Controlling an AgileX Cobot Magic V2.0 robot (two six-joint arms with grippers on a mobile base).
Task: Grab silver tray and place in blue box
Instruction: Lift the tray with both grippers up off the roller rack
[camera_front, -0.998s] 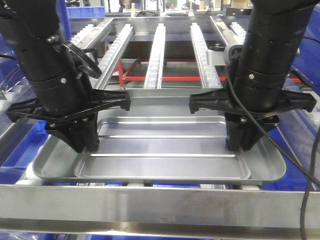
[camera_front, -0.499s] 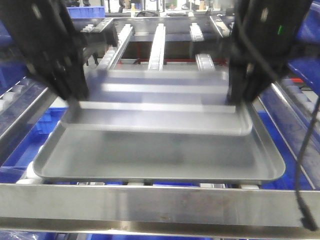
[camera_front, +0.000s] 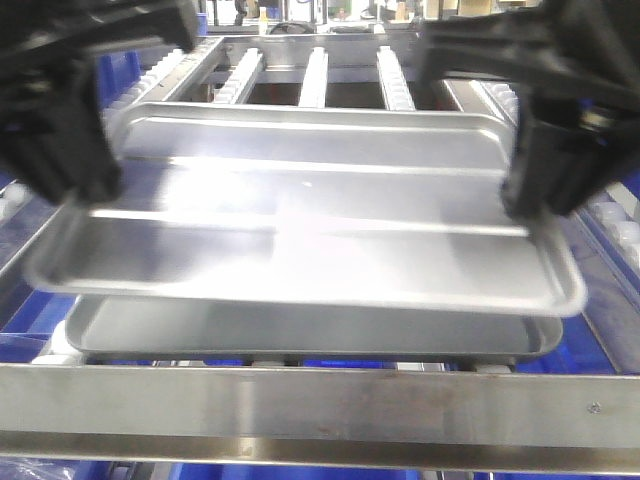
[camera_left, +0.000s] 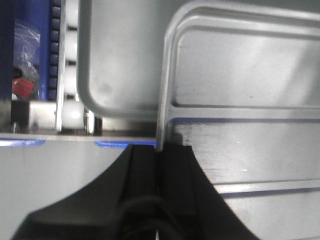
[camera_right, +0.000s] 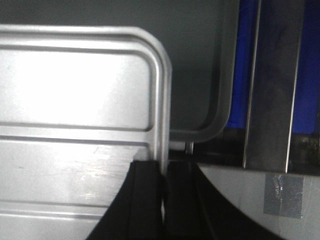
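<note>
The silver tray hangs in the air above the roller rack, tilted a little down toward the camera. My left gripper is shut on its left rim and my right gripper on its right rim. In the left wrist view the gripper pinches the raised rim of the tray between both black fingers. The right wrist view shows the same hold, gripper on the tray's edge. Blue plastic shows beneath the rack; I cannot tell whether it is the blue box.
A second silver tray lies on the rollers right under the lifted one, also seen as the lower tray and the lower tray. Roller rails run away behind. A steel frame bar crosses the front.
Both grippers have risen and come toward the camera with the top tray, lifting it off a second tray that stays on the rollers.
</note>
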